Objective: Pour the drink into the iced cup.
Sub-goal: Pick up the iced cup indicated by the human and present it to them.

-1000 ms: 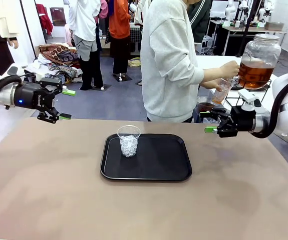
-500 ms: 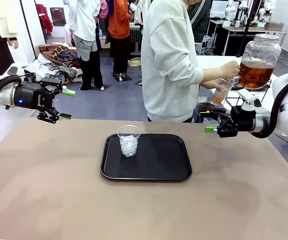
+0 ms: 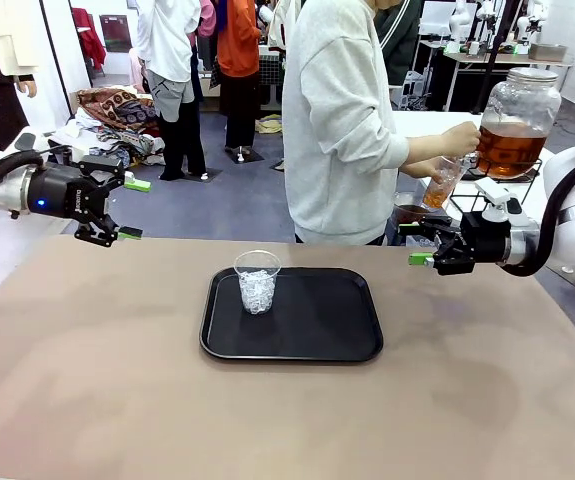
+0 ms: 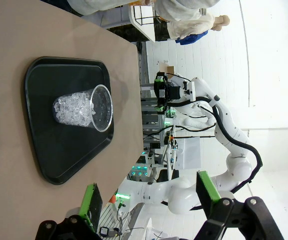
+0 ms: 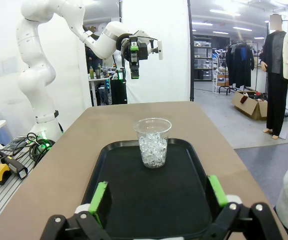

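**Black tray [image 3: 312, 345] mid-table, drink far right**

The left gripper [image 3: 133, 209] and right gripper [image 3: 415, 243] flank the tray, both spread and empty. The iced cup [image 3: 257, 282] stands upright on the tray's left part. The person's tilted cup of drink [image 3: 441, 185] lies just beyond the right gripper, the nearer one.

Tray [image 5: 149, 200] near edge in plain view.

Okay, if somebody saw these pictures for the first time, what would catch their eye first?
Probably the clear plastic cup of ice, upright on the black tray mid-table. Next, the person in a grey sweatshirt at the far side, holding a small clear container at a large glass jar of amber drink. The left gripper and right gripper hang open at either side.
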`<act>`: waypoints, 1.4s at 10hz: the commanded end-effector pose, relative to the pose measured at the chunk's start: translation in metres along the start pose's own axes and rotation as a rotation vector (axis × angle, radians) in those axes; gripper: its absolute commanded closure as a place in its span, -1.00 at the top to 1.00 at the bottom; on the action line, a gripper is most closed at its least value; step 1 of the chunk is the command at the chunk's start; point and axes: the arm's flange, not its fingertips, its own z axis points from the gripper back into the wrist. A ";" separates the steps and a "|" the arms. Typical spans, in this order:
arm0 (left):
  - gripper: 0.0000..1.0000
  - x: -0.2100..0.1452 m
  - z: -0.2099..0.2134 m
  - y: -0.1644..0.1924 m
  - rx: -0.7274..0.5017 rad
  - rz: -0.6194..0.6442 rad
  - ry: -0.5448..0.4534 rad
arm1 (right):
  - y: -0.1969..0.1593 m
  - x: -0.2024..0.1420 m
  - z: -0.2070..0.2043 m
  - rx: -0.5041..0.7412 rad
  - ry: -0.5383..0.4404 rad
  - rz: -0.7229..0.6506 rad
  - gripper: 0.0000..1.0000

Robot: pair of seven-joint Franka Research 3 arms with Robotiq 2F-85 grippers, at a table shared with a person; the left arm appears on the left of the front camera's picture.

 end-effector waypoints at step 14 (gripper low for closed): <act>1.00 0.000 -0.001 -0.001 -0.012 0.003 -0.009 | -0.003 0.005 -0.002 0.002 0.006 0.000 1.00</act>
